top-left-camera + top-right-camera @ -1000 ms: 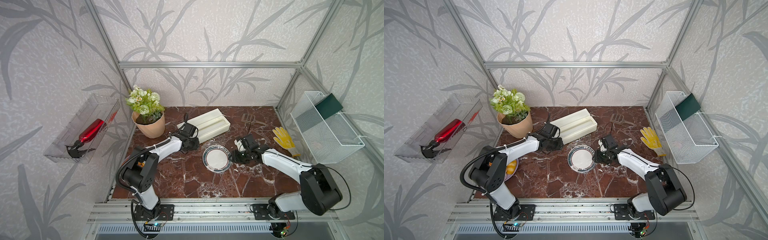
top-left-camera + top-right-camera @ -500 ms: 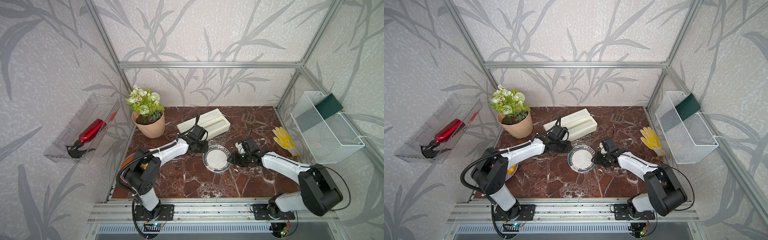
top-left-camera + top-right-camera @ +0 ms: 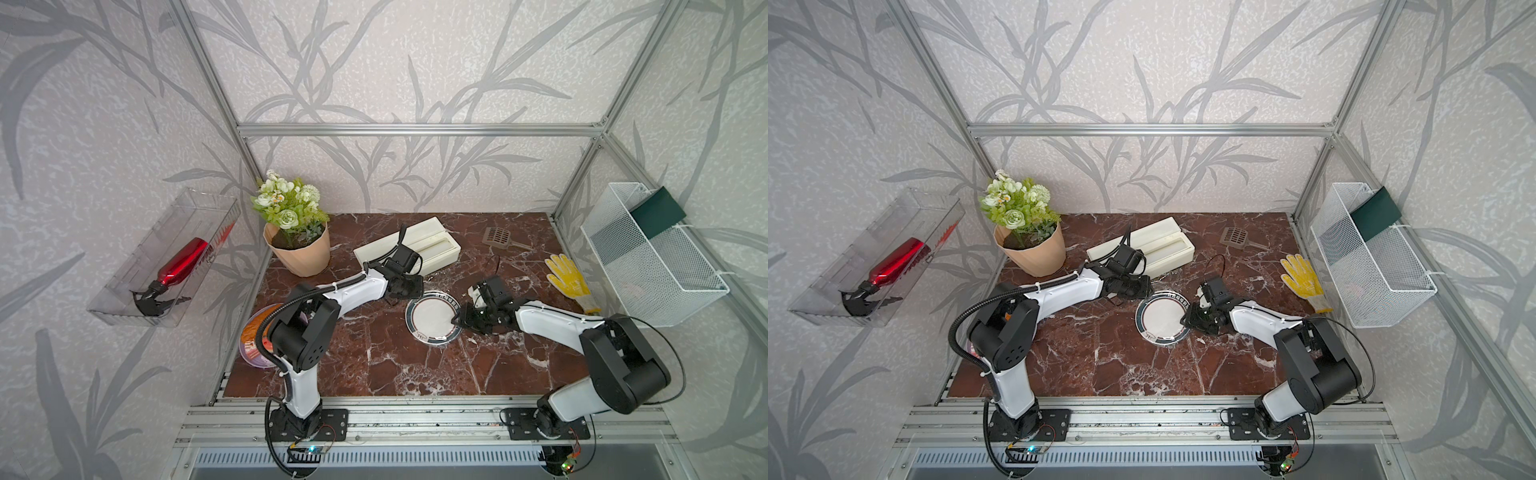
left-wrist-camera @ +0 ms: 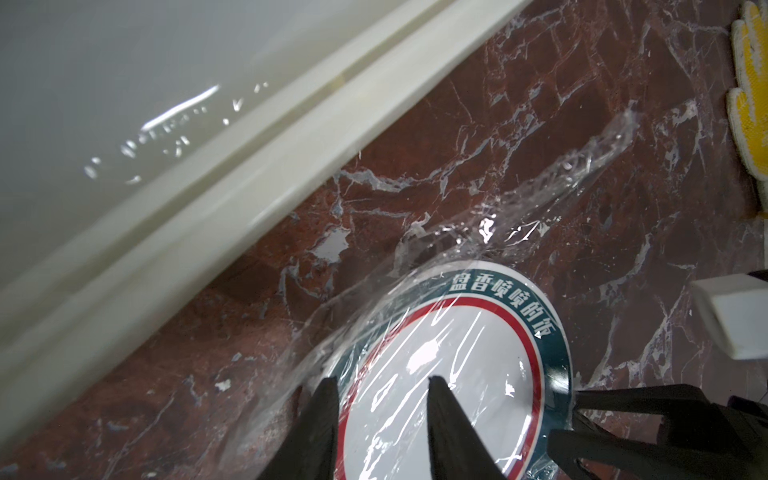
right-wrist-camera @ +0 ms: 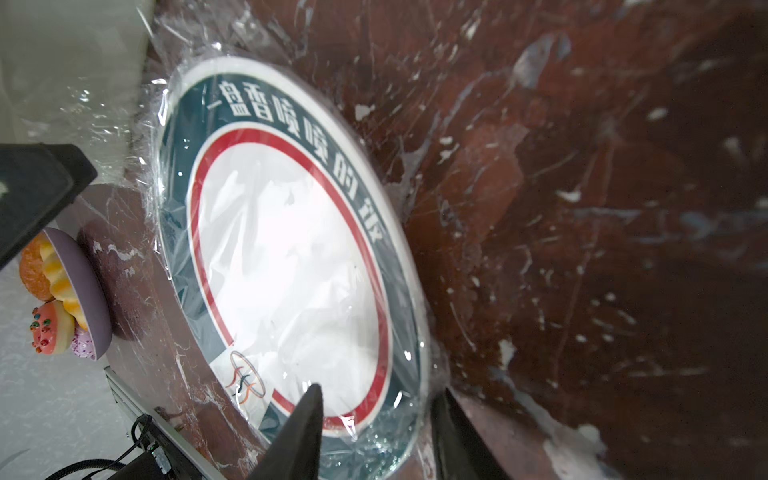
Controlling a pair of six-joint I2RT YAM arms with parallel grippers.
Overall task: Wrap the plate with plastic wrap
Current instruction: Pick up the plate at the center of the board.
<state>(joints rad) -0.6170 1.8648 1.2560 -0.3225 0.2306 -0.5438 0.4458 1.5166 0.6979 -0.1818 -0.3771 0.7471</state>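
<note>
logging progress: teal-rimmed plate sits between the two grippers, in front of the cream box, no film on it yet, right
Wrong on the film: plastic wrap covers the plate, as the right wrist view shows. It does sit between the left gripper and right gripper, before the cream box.

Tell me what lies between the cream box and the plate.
Marble table, partly under loose crinkled plastic wrap spilling off the plate, as the left wrist view shows. In both top views the left gripper hangs over that stretch.
</note>
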